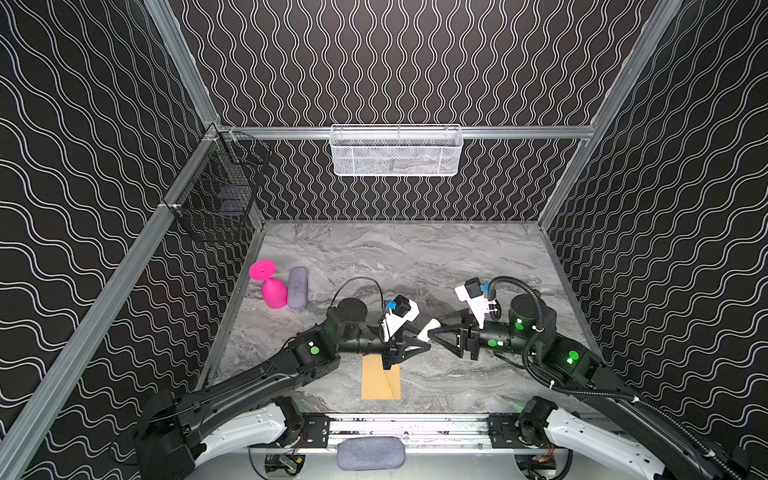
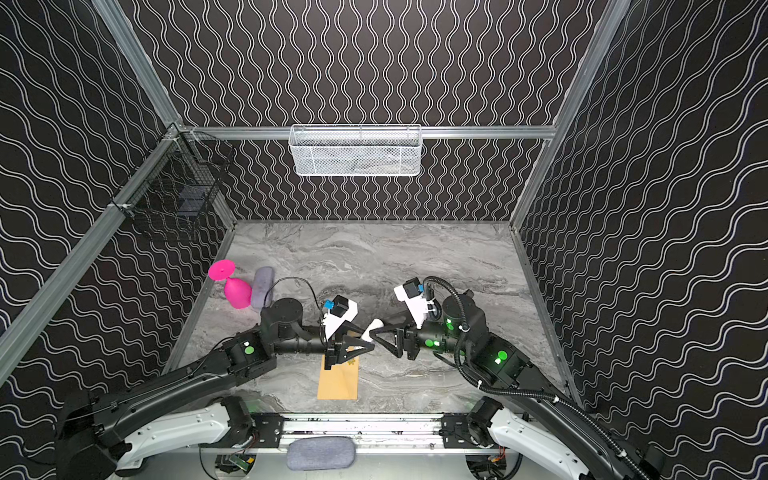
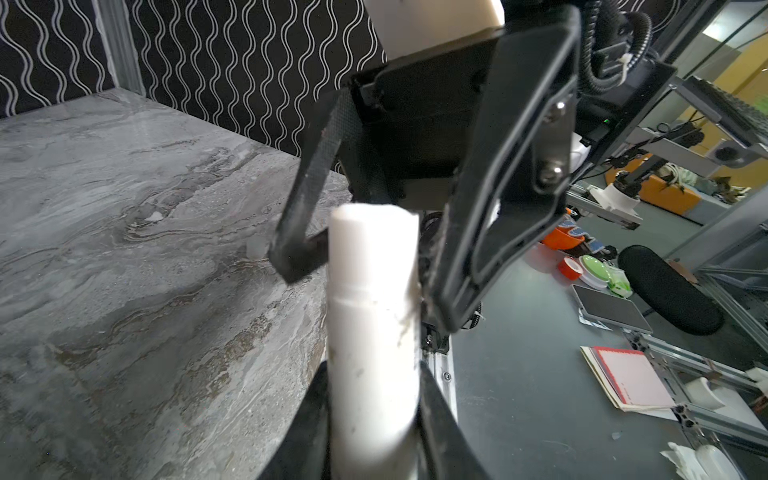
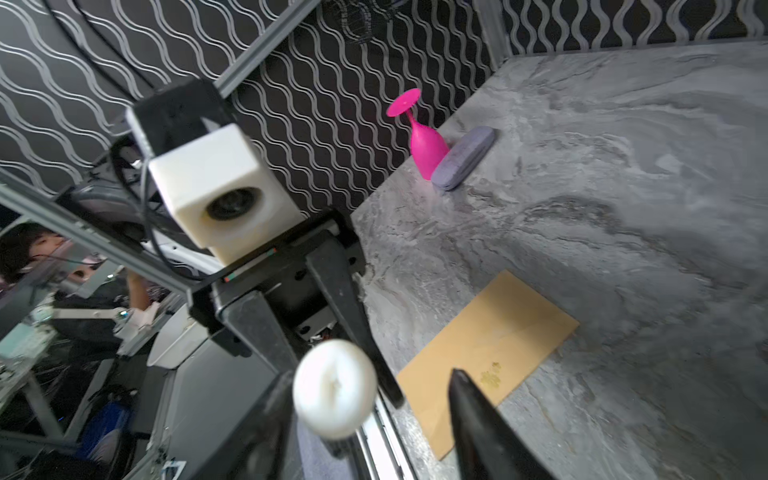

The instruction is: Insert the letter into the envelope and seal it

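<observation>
The brown envelope (image 1: 380, 384) (image 2: 337, 382) (image 4: 490, 345) lies flat near the table's front edge, flap down, with a gold sticker (image 4: 490, 376) on it. The letter is out of view. Above the envelope's far end, my left gripper (image 1: 422, 336) (image 2: 365, 338) (image 3: 373, 374) is shut on a white cylinder (image 1: 428, 329) (image 3: 372, 332). My right gripper (image 1: 436, 326) (image 2: 376, 328) (image 4: 370, 374) faces it, open. The cylinder's round end (image 4: 334, 388) sits between its fingers, close to one and apart from the other.
A pink goblet (image 1: 272, 286) and a grey case (image 1: 297, 287) stand at the table's left side by the wall. A white mesh basket (image 1: 395, 151) hangs on the back wall and a black wire basket (image 1: 216, 195) in the left corner.
</observation>
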Robot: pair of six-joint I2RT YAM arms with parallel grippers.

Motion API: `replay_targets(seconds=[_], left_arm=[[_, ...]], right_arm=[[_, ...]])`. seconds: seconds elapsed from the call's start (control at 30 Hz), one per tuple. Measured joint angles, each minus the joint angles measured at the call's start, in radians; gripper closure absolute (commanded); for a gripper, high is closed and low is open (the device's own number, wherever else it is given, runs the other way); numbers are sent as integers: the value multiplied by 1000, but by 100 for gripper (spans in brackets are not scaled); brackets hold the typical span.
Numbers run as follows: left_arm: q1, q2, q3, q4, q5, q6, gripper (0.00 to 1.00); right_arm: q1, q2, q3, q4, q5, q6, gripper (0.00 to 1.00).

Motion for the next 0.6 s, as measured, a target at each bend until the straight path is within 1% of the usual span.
replay_targets(seconds=[0.07,0.13,0.27,0.33,0.4,0.43,0.5,0.6], left_arm=[[0,0,-21,-2,-12,-1,98],[3,8,-25,-10,-34,-1,100],[15,21,-20,-29,-48,-1,100],[16,12,-25,-35,-54,-5,100],[17,3,-34,-38,-56,-19,100],[17,3,-35,-45,-56,-23,100],[17,2,-41,-48,-59,-27,100],[19,-3,-51,-53,-60,-50,100]], right_arm=[[-2,-15,7,-40,83,-2,22],[-10,-6,31,-99,192,1,22],[-63,79,96,-225,398,37,23],[-149,157,127,-306,483,58,24],[-280,244,137,-372,525,56,28],[-370,296,137,-409,529,53,30],[-478,375,137,-447,544,47,32],[-555,515,143,-469,517,18,33]])
